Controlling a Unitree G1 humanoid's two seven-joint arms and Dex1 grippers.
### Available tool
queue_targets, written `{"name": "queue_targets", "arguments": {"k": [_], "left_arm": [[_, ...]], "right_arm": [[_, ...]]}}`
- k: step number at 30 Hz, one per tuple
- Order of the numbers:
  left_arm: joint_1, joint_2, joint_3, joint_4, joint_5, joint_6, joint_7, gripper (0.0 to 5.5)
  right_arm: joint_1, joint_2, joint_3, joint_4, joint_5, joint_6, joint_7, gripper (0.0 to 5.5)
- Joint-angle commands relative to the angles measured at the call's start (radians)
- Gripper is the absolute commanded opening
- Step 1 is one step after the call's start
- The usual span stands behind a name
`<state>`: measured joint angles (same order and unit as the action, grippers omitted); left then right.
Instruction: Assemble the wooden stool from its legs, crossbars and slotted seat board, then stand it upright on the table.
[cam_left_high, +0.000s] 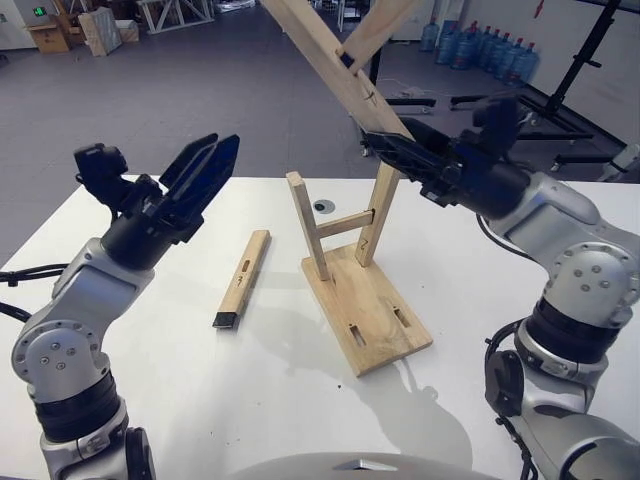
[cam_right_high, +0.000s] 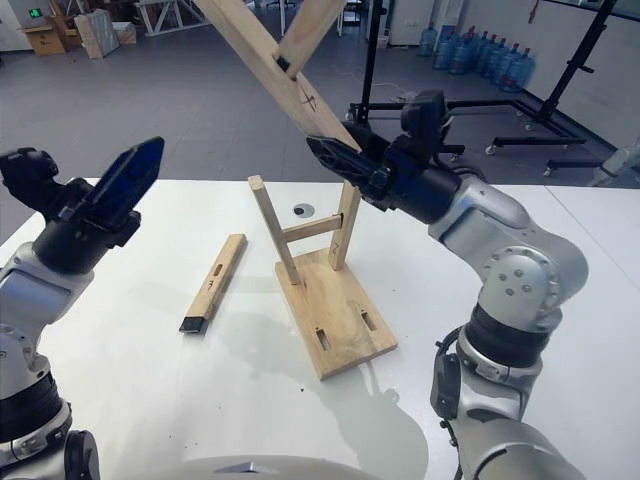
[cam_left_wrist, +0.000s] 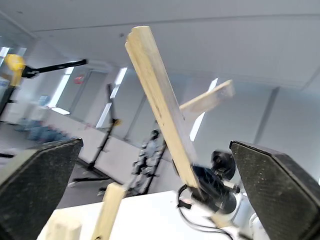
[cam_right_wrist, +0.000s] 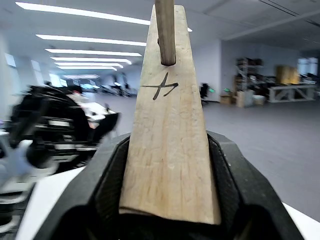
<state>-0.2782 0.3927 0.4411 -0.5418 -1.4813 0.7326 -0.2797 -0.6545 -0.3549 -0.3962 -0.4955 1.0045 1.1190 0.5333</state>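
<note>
- The seat board (cam_left_high: 365, 310) lies flat on the counter (cam_left_high: 150, 380) at frame centre, slots facing up.
- Done: two legs (cam_left_high: 308, 228) joined by one crossbar (cam_left_high: 345, 224) stand in the board's far slots.
- Left to do, as judged: fit the second leg pair into the two free near slots, then turn the stool upright.
- The right gripper (cam_left_high: 385, 145) clamps the held leg (cam_left_high: 330, 62), raised at upper centre with a second crossbar (cam_left_high: 378, 30) attached.
- The loose leg (cam_left_high: 243, 278) lies left of the board.
- The left gripper (cam_left_high: 222, 143), at left, is spread and empty.
- Count: four legs, two crossbars, one board.
</note>
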Motion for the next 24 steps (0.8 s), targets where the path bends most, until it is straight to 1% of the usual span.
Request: {"name": "queue_targets", "arguments": {"k": [1, 6, 9, 12, 17, 24], "left_arm": [[-0.014, 0.01, -0.01, 0.035, -0.135, -0.018, -0.005, 5.4], [-0.07, 0.027, -0.034, 0.057, -0.348, -0.046, 0.031, 5.4], [-0.085, 0.044, -0.071, 0.086, -0.402, -0.039, 0.052, 5.4], [-0.09, 0.057, -0.088, 0.123, -0.413, -0.038, 0.058, 5.4], [-0.086, 0.075, -0.108, 0.139, -0.392, -0.027, 0.034, 5.4], [-0.136, 0.068, -0.153, 0.124, -0.436, -0.032, 0.044, 5.4]], "right_arm": [[0.088, -0.006, 0.016, -0.003, 0.155, 0.033, 0.016, 2.04], [0.157, 0.007, 0.118, -0.039, 0.212, 0.011, -0.032, 2.04], [0.154, 0.012, 0.157, -0.059, 0.266, 0.0, -0.082, 2.04], [0.146, 0.018, 0.175, -0.058, 0.328, -0.024, -0.123, 2.04], [0.149, -0.006, 0.207, -0.064, 0.416, -0.058, -0.164, 2.04], [0.171, -0.034, 0.281, -0.058, 0.444, -0.086, -0.187, 2.04]]}}
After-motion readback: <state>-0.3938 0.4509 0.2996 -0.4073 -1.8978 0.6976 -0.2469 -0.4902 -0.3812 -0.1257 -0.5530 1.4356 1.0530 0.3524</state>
